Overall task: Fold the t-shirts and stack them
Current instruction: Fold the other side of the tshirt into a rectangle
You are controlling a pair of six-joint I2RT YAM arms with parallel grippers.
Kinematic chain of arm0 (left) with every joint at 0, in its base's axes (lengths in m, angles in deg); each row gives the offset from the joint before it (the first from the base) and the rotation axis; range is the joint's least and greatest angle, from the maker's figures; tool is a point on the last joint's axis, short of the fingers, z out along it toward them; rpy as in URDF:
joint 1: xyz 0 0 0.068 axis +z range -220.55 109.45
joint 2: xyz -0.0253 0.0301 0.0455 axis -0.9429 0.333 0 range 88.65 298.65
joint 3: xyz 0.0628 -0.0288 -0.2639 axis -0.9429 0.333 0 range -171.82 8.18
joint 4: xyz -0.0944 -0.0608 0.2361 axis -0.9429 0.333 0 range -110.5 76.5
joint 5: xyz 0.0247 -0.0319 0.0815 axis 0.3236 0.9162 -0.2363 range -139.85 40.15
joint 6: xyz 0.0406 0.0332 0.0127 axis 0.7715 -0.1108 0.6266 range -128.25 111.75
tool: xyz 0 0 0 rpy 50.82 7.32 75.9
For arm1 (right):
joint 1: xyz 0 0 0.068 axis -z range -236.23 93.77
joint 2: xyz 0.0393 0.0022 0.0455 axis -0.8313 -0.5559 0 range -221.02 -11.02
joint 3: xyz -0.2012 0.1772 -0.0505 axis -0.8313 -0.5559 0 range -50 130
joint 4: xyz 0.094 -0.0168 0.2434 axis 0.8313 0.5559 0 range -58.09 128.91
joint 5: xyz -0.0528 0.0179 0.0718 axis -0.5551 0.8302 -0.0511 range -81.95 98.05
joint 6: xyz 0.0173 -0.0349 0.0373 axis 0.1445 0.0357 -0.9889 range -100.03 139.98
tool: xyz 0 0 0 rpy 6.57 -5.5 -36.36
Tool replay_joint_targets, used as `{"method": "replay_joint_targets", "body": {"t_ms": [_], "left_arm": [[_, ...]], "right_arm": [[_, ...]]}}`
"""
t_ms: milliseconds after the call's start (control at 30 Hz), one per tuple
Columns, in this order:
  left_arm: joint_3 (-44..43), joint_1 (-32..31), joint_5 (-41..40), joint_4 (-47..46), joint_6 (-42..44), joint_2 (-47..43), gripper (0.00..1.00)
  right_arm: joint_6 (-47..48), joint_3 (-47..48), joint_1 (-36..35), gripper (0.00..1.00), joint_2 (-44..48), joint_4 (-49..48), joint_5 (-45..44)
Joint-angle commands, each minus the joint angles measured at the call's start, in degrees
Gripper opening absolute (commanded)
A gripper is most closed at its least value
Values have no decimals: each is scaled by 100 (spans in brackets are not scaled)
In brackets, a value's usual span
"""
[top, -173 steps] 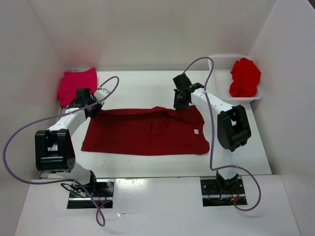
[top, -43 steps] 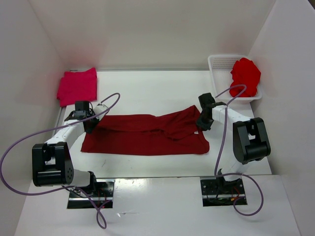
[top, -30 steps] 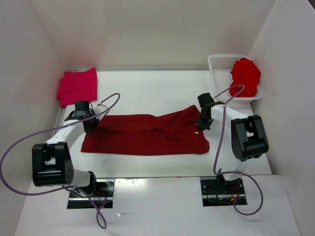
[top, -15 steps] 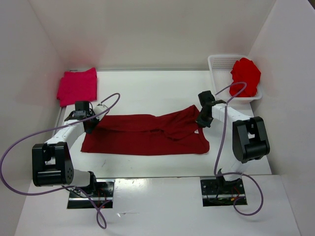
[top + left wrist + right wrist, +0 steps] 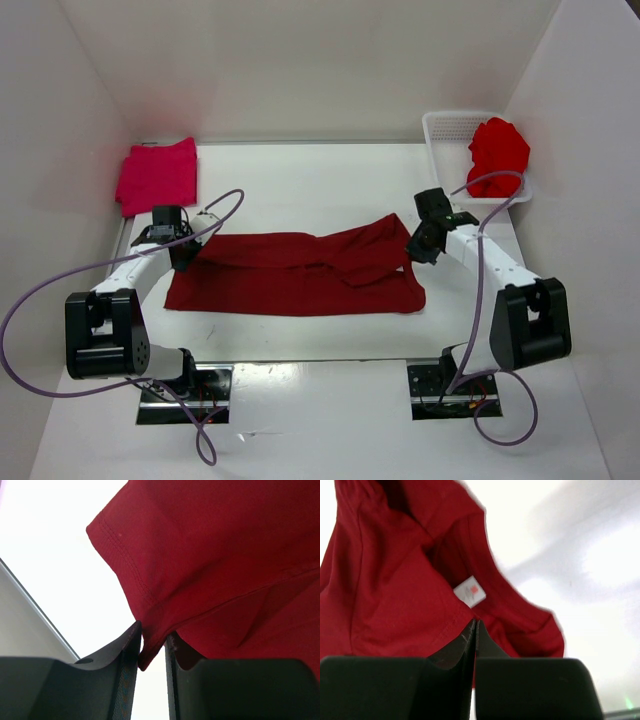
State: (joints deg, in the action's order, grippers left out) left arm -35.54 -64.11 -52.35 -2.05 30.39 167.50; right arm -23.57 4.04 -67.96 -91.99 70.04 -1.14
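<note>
The dark maroon t-shirt [image 5: 290, 275] lies spread across the middle of the table, its far right part folded over toward the front. My left gripper [image 5: 183, 255] is at its far left corner, part open, with a fold of cloth [image 5: 146, 650] between the jaws. My right gripper [image 5: 420, 244] sits at the shirt's right edge, shut. In the right wrist view its tips [image 5: 474, 622] meet just below the hem and a small white tag [image 5: 470, 591], with no cloth seen between them. A folded pinkish t-shirt [image 5: 157, 175] rests at the back left.
A white mesh basket [image 5: 450, 125] at the back right holds a crumpled bright red t-shirt [image 5: 497, 155]. White walls enclose the table on three sides. The arms' purple cables loop over the left side and beside the right arm.
The right arm's elbow has swung out to the right and toward the front, and its gripper has moved a long way right and toward the front. The maroon shirt's right part has been folded over, and the left gripper has moved toward the front and slightly down.
</note>
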Motion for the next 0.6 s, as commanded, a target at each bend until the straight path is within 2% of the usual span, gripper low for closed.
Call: {"method": "replay_joint_targets", "body": {"t_ms": [0,333,567], "left_arm": [[-40,-20,74,0,-14,-45,33],[-40,-20,13,0,-14,-98,33],[-40,-20,13,0,-14,-98,33]], "right_arm": [[-267,-60,-58,0,388,466,232],[-707,-8,-269,0,1311,1662,304],[-822,-8,-383,0,1584,2164,251]]}}
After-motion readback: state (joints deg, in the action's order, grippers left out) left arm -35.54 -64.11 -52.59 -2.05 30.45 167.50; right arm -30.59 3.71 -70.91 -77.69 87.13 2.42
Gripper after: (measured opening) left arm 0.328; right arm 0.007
